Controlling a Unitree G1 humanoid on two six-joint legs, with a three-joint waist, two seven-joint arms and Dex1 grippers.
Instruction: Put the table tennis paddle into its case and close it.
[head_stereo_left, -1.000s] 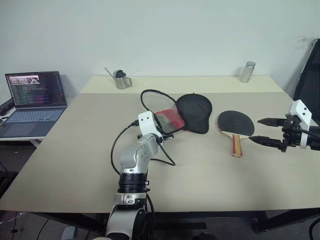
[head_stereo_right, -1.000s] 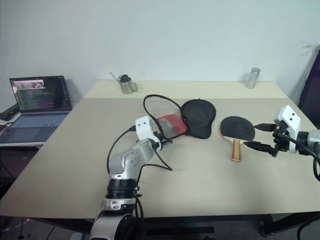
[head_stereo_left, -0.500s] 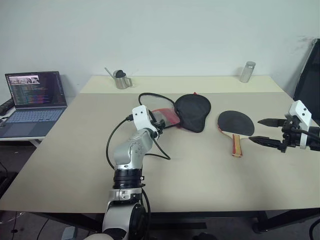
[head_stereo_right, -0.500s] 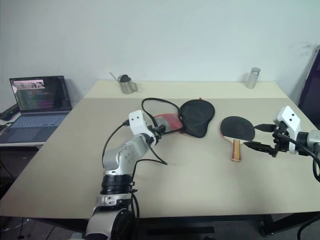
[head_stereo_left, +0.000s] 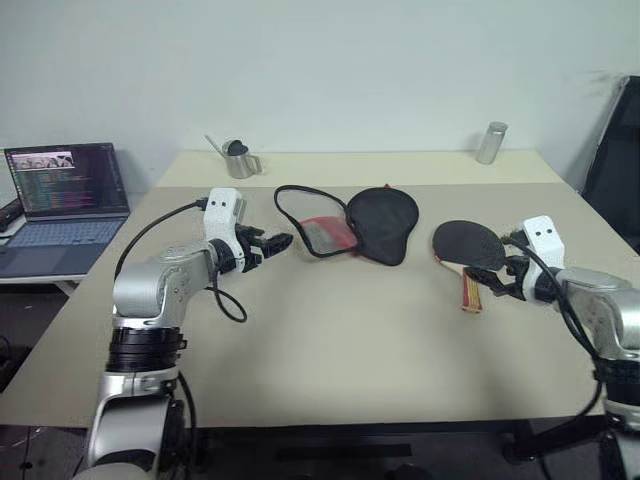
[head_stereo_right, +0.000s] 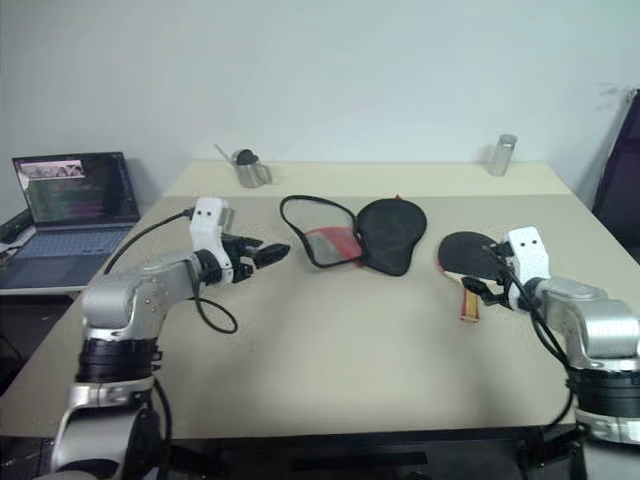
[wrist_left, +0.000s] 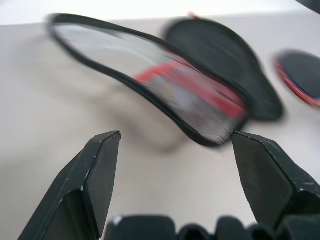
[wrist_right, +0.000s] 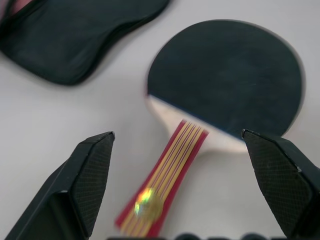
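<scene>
Far left, a laptop (head_stereo_left: 65, 195) sits open on a low side surface beside the table (head_stereo_left: 330, 350). At the table's back edge stand a small metal watering can (head_stereo_left: 238, 158) toward the left and a metal cylinder (head_stereo_left: 489, 143) toward the right. Left gripper (head_stereo_left: 277, 242) hangs above the tabletop, left of centre, fingers spread wide and empty, aimed toward the case (head_stereo_left: 355, 224). The case lies just beyond its fingertips, apart from them; its near flap stands raised and open, black edging looping upward, red panel and mesh visible inside, and the round black body lies flat on the far side. In the left wrist view the open mouth of the case (wrist_left: 165, 85) sits between and past the two fingers (wrist_left: 97, 170), not touching either. Right of the case, with a clear strip of table between, lies the paddle (head_stereo_left: 470, 250), black face up, handle pointing toward the near edge. Right gripper (head_stereo_left: 497, 284) is just at the handle's right side, low over the table, fingers wide apart and holding nothing. In the right wrist view the striped handle (wrist_right: 165, 177) runs up between the spread fingers (wrist_right: 87, 175), the blade beyond them; contact with the handle cannot be told.
</scene>
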